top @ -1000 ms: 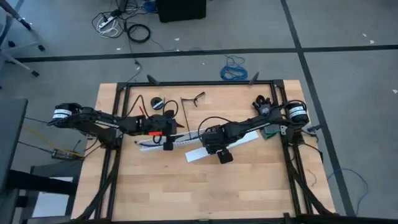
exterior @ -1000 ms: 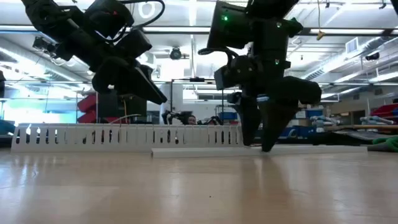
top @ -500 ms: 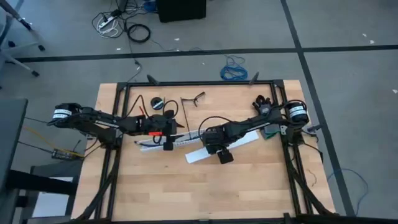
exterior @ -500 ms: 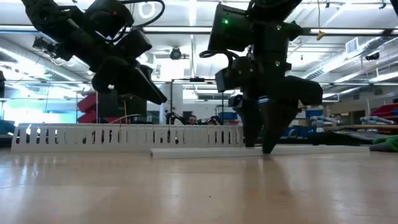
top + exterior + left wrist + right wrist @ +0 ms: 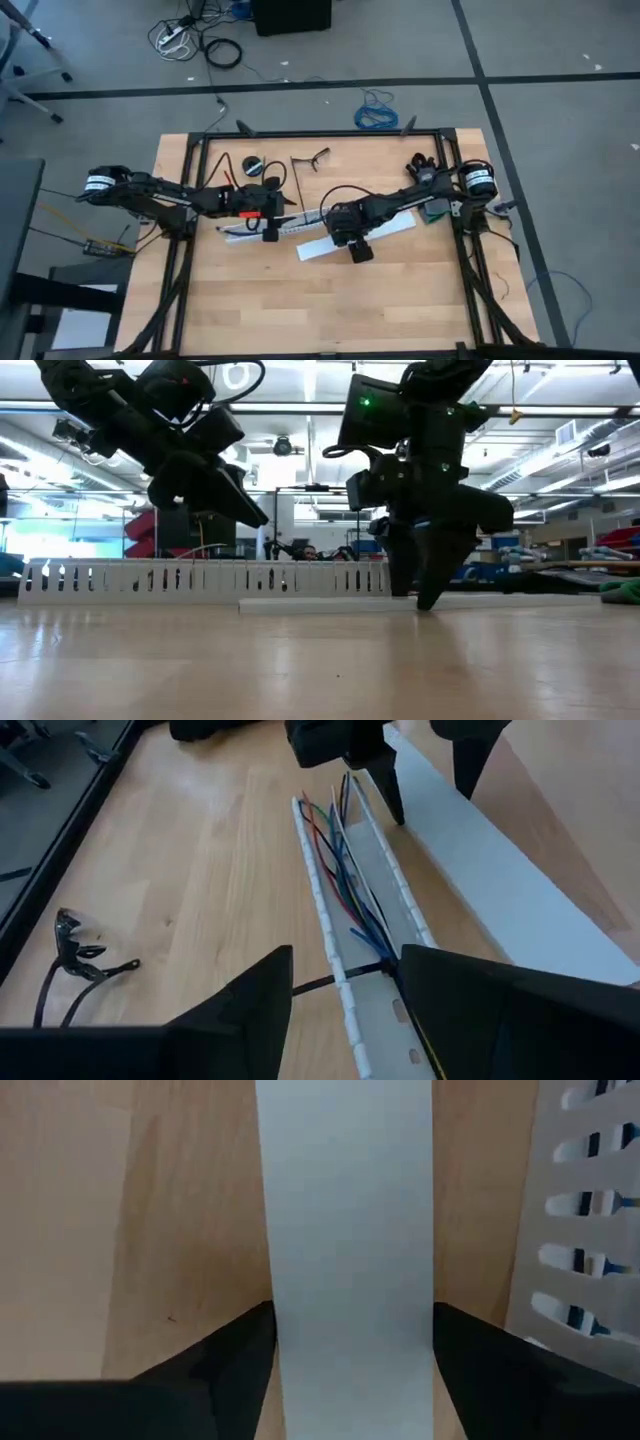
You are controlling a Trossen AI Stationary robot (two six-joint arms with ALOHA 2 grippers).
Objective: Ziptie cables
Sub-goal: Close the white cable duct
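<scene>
The cables (image 5: 345,870), thin coloured wires, lie along the inside of a white slotted strip (image 5: 262,230) on the table. A black ziptie (image 5: 335,982) crosses that strip near its close end. My left gripper (image 5: 345,960) hovers open above this end, one finger on either side, touching nothing; the low view shows it (image 5: 245,510) raised clear. Beside the slotted strip lies a white flat strip (image 5: 350,238). My right gripper (image 5: 350,1320) points down onto it and is shut on it. My right gripper has the white flat strip between its two fingers, one on each long edge (image 5: 275,1330), coming from above and lying across it. In the left wrist view the fingertips (image 5: 388,795) straddle the strip partway along its length. The strip lies flat on the table.
At the table's far side lie a black roll (image 5: 255,165) and a pair of black-framed glasses. A green object (image 5: 435,212) sits at the right edge. The black-framed glasses lie to one side of the slotted strip. A blue coiled cable (image 5: 375,115) is on the floor.
My right gripper has moved a little toward the table's left edge, and the white flat strip has slid along the table with it.
</scene>
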